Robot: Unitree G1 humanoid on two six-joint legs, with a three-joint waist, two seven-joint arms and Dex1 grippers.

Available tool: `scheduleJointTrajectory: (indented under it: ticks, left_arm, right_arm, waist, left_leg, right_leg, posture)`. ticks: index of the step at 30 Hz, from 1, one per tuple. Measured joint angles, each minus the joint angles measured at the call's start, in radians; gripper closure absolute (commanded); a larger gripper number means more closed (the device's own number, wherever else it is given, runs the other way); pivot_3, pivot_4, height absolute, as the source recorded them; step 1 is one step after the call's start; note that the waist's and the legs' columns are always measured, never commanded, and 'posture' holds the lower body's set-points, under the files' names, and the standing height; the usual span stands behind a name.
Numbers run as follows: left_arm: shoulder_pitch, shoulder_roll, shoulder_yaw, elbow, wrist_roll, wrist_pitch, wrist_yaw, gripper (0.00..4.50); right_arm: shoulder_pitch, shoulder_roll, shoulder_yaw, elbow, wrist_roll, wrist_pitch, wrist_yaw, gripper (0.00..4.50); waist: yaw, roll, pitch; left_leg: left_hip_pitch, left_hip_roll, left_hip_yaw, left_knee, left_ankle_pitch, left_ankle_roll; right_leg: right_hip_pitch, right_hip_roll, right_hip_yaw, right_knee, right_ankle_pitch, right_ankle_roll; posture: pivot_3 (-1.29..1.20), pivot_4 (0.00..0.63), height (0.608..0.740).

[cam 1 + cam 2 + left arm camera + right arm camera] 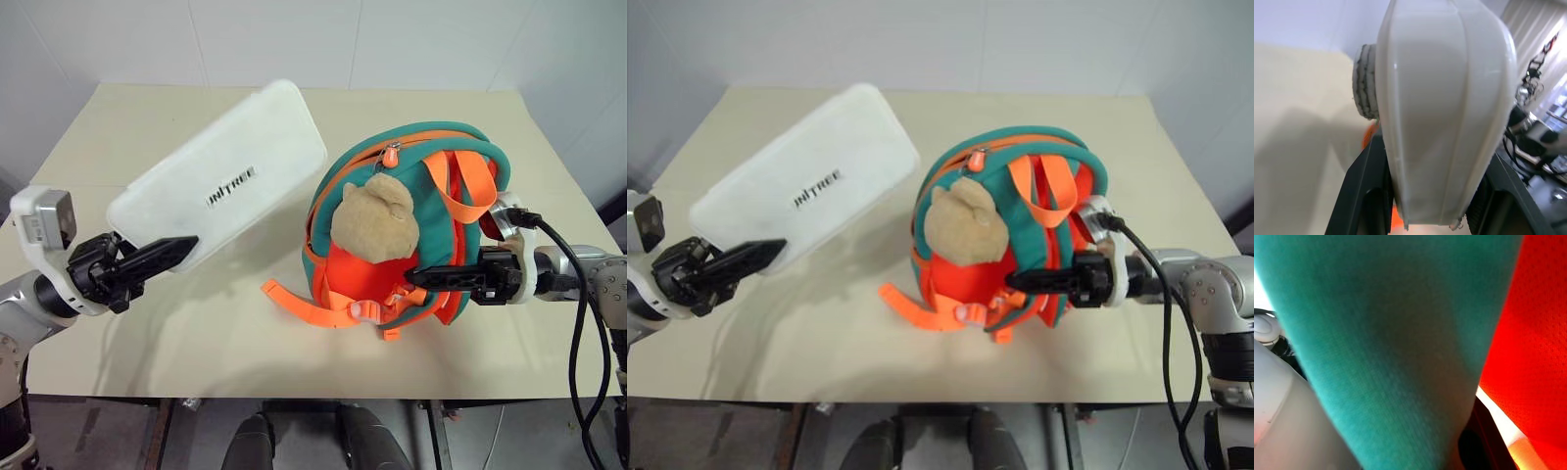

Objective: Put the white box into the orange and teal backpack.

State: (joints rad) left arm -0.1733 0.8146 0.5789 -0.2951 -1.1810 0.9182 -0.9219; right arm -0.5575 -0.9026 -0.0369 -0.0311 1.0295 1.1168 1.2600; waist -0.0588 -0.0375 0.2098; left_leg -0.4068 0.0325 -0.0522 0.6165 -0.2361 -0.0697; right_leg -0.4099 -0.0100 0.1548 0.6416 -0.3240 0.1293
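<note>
- Flat white plastic box (217,188) with rounded corners and dark lettering on its lid: I see it lifted off the table, tilted, its far end up toward the back of the table and its near end low by the left gripper.
- My left gripper (162,257), two black fingers, is clamped on the box's near short end. In the left wrist view the fingers (1359,196) sit on either side of the white shell (1444,112), partly closed on it.
- Box is to the left of the bag, near it, not touching it as far as I can tell.
- Small orange backpack (407,230) with teal edging and shoulder straps lies on the table right of centre, tan plush bear head (374,220) on top, orange zipper pull (391,155) near its upper edge.
- Loose orange webbing straps (313,304) trail out onto the table at the bag's near left side.
- My right gripper (436,278) comes in from the right, pointing left, at the bag's near right side. Fingers nearly closed, pinching teal fabric; right wrist view has a teal strap (1391,347) running between them with orange mesh (1533,333) beside it.
- Everything sits on a pale beige tabletop (147,127), white wall (392,39) behind.
</note>
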Motion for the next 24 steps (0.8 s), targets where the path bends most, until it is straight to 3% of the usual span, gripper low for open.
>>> scheduleJointTrajectory:
  ticks: [4, 18, 24]
  left_arm:
    - [-0.021, 0.060, -0.061, 0.040, 0.058, -0.027, -0.071, 3.09]
    - [-0.166, 0.065, -0.276, 0.238, 0.315, -0.238, -0.275, 3.09]
    - [-0.281, 0.125, -0.398, 0.358, 0.469, -0.360, -0.418, 3.09]
  right_arm:
    - [0.000, 0.015, 0.000, -0.002, -0.018, -0.001, 0.005, 4.28]
    - [0.070, 0.023, -0.041, -0.054, -0.014, 0.019, -0.006, 4.28]
    - [0.093, 0.018, -0.052, -0.084, -0.014, 0.022, -0.008, 4.28]
  waist:
    - [0.000, 0.000, 0.000]
    - [0.003, 0.000, 0.000]
    - [0.004, 0.000, 0.000]
  left_leg:
    - [0.000, 0.000, 0.001, 0.000, 0.000, 0.000]
    - [0.000, 0.000, 0.001, 0.000, 0.000, 0.000]
    - [0.000, 0.000, 0.001, 0.000, 0.000, 0.000]
  right_leg:
    - [0.000, 0.000, 0.000, -0.001, 0.000, 0.000]
    - [0.000, 0.000, 0.000, -0.001, 0.000, 0.000]
    - [0.000, 0.000, 0.000, -0.001, 0.000, 0.000]
  posture:
    - [0.00, 0.150, 0.740]
    - [0.00, 0.150, 0.740]
    - [0.00, 0.150, 0.740]
